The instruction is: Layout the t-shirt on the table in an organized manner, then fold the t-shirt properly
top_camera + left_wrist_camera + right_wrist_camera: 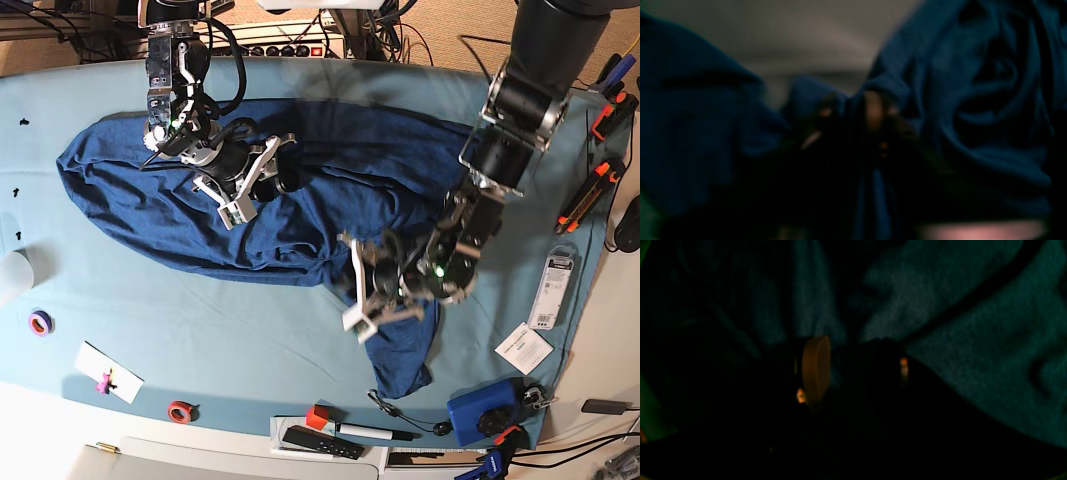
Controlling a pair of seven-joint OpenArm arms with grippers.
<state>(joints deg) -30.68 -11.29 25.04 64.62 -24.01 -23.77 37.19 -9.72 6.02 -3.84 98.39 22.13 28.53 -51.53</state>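
In the left wrist view, the left gripper (851, 113) has its jaws slightly apart with bunched shirt (987, 133) between them. The right gripper (262, 195) stands half open over the shirt; whether it grips cloth, I cannot tell. The shirt lies rumpled across the teal-covered table (250, 340). Around it sit two tape rolls (180, 413) and one blue tool (485, 412).

Your left gripper (355, 285) is motion-blurred in the base view, and it hides part of the t-shirt (400, 350) beneath it. In your left wrist view everything is smeared, while deep shadow swallows the right gripper's body (853, 366) in its own wrist view, where the t-shirt runs past the edges.
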